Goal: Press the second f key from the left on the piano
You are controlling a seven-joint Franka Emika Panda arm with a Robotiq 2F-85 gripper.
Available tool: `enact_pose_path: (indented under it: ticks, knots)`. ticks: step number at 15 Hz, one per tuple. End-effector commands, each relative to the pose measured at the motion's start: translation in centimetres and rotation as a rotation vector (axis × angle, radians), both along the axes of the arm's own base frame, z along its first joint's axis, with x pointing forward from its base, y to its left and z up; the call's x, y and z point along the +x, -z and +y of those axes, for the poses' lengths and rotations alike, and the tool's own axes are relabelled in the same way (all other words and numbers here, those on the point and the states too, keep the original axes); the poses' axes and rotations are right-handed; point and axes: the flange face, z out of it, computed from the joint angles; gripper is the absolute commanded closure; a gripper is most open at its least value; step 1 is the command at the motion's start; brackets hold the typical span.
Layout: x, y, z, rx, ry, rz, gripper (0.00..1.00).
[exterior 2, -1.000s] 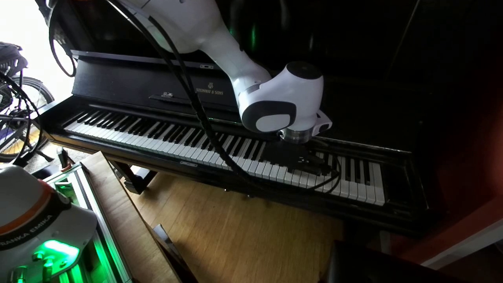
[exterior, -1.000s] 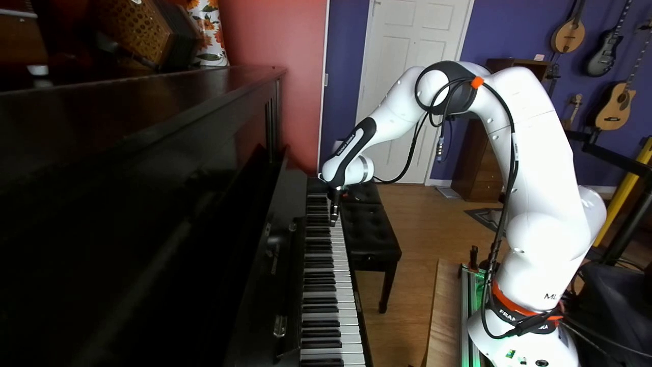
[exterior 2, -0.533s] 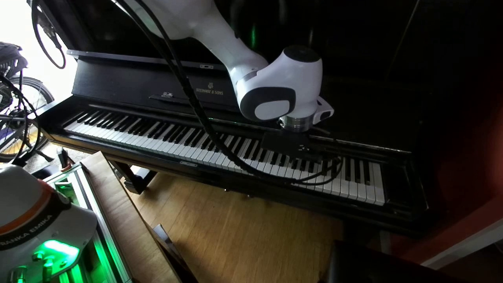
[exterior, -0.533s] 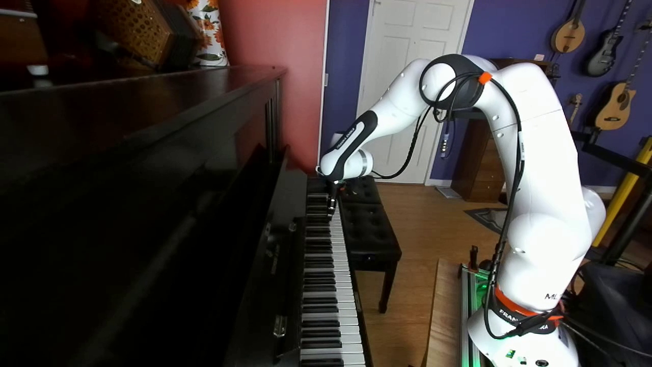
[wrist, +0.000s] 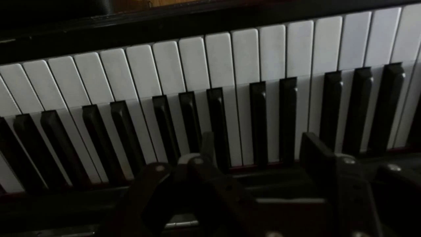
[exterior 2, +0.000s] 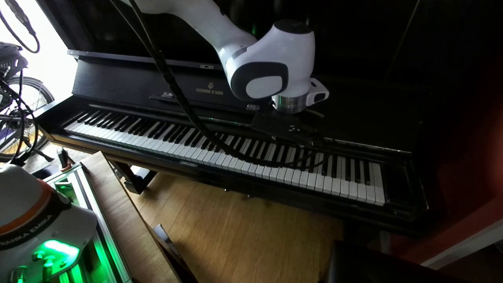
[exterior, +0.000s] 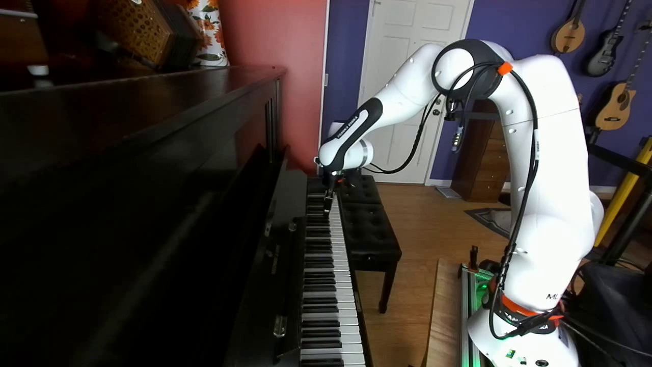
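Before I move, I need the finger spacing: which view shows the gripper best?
The wrist view: the gripper is close up there, visibly open. In both exterior views it is dark and its opening cannot be made out.

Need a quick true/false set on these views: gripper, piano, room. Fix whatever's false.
1. The gripper is open. True.
2. A lid covers the piano's keyboard. False: the keys are exposed.
3. A black padded bench stands by the piano. True.
4. The door in the room stands wide open. False: the white door is shut.
5. An acoustic guitar hangs on the purple wall. True.
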Motion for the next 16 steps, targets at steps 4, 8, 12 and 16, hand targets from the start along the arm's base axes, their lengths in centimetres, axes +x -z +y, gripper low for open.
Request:
enact_pose_path:
  ticks: [4,8,12,16]
  knots:
    - [-1.7,-6.3,2.9,-0.038,0.049,0.034,0.0]
    - [-2.5,-9.6,4.2,-0.061,0.048,0.065,0.0]
    - [-3.2,-12.6,5.3,-0.084,0.052,0.061,0.0]
    - [-3.9,-14.5,5.8,-0.101,0.074,0.057,0.0]
